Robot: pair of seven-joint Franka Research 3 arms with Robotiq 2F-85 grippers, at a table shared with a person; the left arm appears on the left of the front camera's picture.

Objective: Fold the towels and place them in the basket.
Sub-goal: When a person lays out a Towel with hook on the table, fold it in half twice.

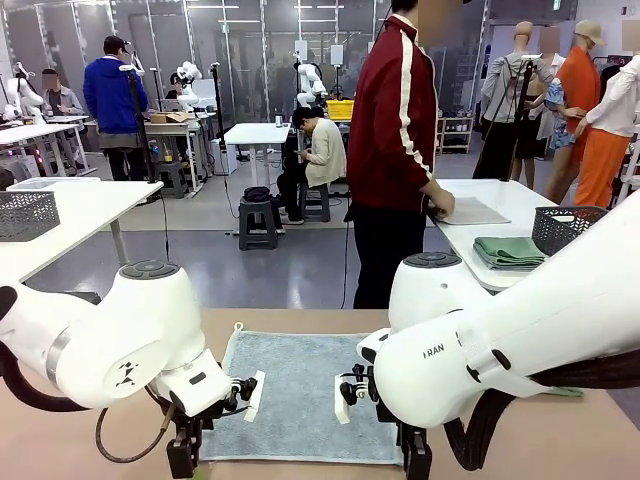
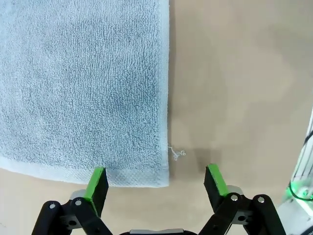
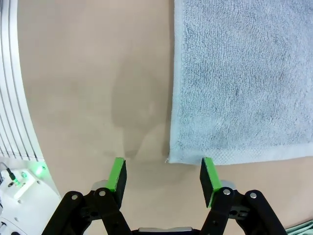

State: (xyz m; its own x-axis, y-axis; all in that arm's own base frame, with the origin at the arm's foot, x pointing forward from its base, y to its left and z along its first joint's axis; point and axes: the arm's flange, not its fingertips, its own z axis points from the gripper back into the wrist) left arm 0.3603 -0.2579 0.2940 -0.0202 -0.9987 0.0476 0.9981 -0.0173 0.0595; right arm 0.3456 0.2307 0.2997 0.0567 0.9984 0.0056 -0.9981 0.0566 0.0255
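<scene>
A light blue towel (image 1: pixel 300 390) lies flat on the brown table (image 1: pixel 560 440) between my two arms. My left gripper (image 1: pixel 184 452) hovers open over the towel's near left corner. In the left wrist view the towel (image 2: pixel 83 83) has that corner between the fingers of the open left gripper (image 2: pixel 156 182), with one pad over the hem and the other over bare table. My right gripper (image 1: pixel 412 458) is open over the near right corner. In the right wrist view the towel (image 3: pixel 244 73) ends just ahead of the right gripper (image 3: pixel 163 175). A mint green sliver (image 1: pixel 566 392) shows under my right arm.
A person stands at a white table (image 1: pixel 520 200) beyond, hands on a grey cloth (image 1: pixel 472 211). A folded green towel (image 1: pixel 508 252) and a dark grey mesh basket (image 1: pixel 567 228) sit on that table. Another mesh basket (image 1: pixel 27 213) stands on a white table at the left.
</scene>
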